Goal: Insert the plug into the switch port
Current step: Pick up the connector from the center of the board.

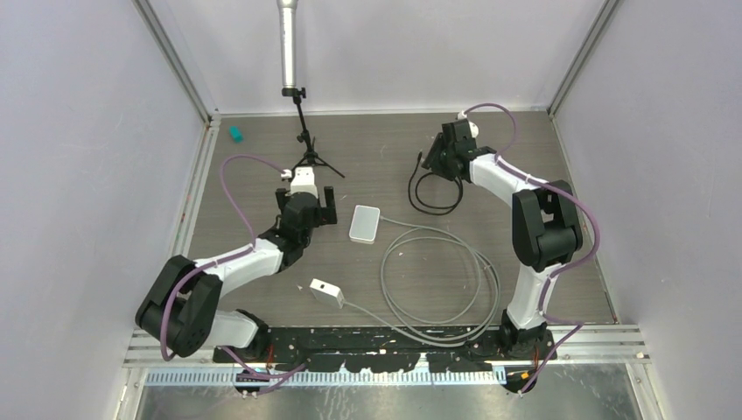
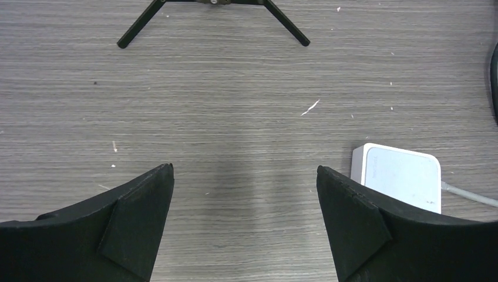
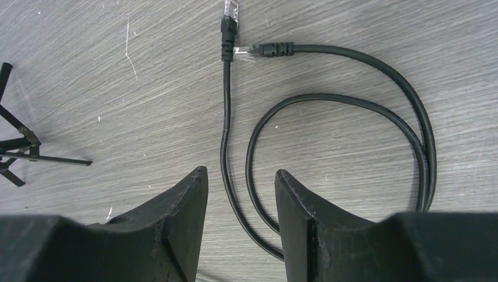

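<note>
Looped black cable (image 3: 225, 100), white switch (image 1: 365, 223) lying flat

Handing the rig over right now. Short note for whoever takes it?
Left gripper: open, empty, over bare table. The switch is just to its right.
Right gripper: part open and opening, hovering above the black cable.
Plugs: both cable ends lie loose on the table ahead of the right gripper, well apart from the switch.
Done: nothing inserted yet.
Left: grasp a plug, carry it to the switch and push it into a port. The ports are not visible in any view.
</note>
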